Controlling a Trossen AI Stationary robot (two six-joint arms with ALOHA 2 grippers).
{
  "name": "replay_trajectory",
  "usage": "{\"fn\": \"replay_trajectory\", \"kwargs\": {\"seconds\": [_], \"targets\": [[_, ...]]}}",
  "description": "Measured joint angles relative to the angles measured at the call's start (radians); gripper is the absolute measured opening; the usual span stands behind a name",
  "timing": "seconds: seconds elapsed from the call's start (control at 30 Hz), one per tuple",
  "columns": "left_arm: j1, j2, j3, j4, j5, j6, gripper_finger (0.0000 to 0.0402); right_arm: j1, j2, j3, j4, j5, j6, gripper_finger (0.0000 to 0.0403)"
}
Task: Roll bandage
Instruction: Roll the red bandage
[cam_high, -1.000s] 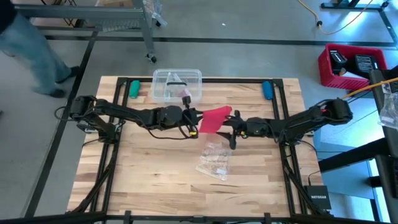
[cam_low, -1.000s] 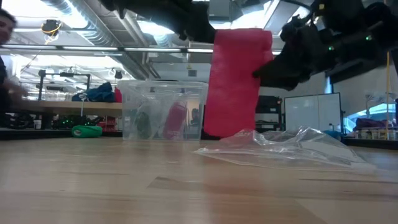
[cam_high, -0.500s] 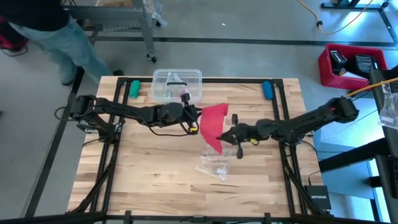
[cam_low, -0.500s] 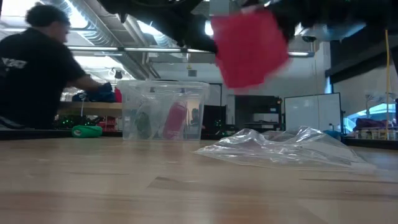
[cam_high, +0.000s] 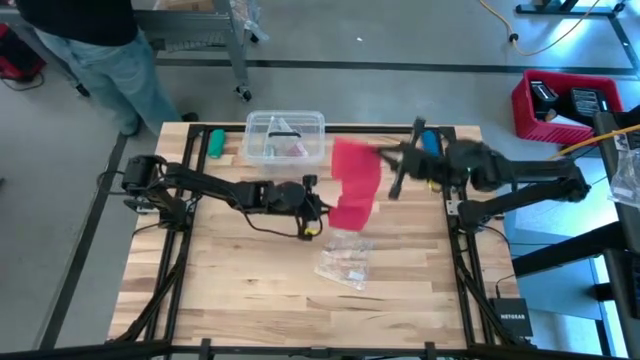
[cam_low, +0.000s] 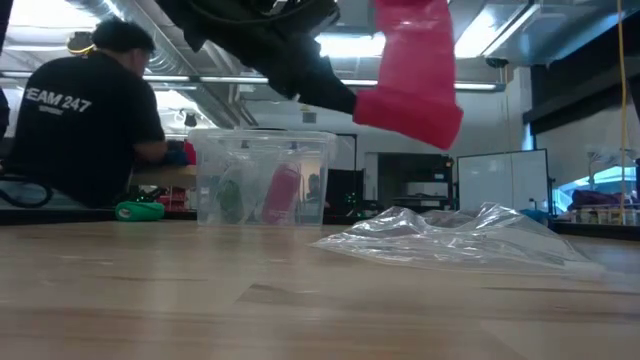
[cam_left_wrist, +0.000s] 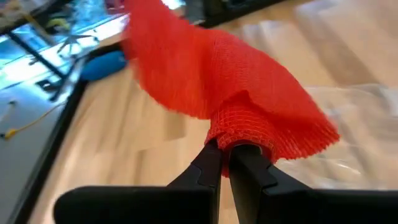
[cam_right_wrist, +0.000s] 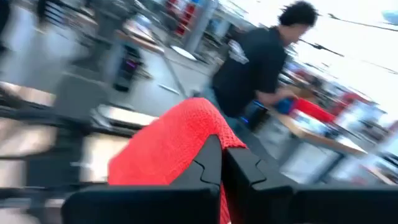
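A clear plastic box (cam_high: 285, 137) stands near the far edge of the wooden bench (cam_high: 240, 280), with a pink roll (cam_low: 281, 193) and some greenish items visible through its wall. A crumpled clear plastic wrapper (cam_high: 345, 260) lies near the middle of the bench. A green cylinder (cam_high: 215, 143) rests at the far left corner, a blue one (cam_high: 430, 141) at the far right. Off the bench stands a red crate (cam_high: 558, 105) on the floor. A person in a dark shirt (cam_low: 85, 130) is beyond the far left side.
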Motion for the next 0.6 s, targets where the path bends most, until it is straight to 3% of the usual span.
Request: {"fn": "replay_trajectory", "kwargs": {"seconds": [0.2, 0.43, 0.6], "targets": [[-0.063, 0.006, 0.0, 0.004, 0.008, -0.016, 0.0013, -0.159, 0.003, 0.008, 0.007, -0.065, 0.001, 0.0005], [-0.019, 0.038, 0.0, -0.031, -0.052, -0.104, 0.0013, -0.143, 0.02, 0.157, 0.024, -0.3, 0.081, 0.0004], [-0.012, 0.089, -0.001, -0.01, 0.012, -0.079, 0.0013, -0.155, 0.041, 0.264, 0.002, -0.278, 0.061, 0.0004]]}}
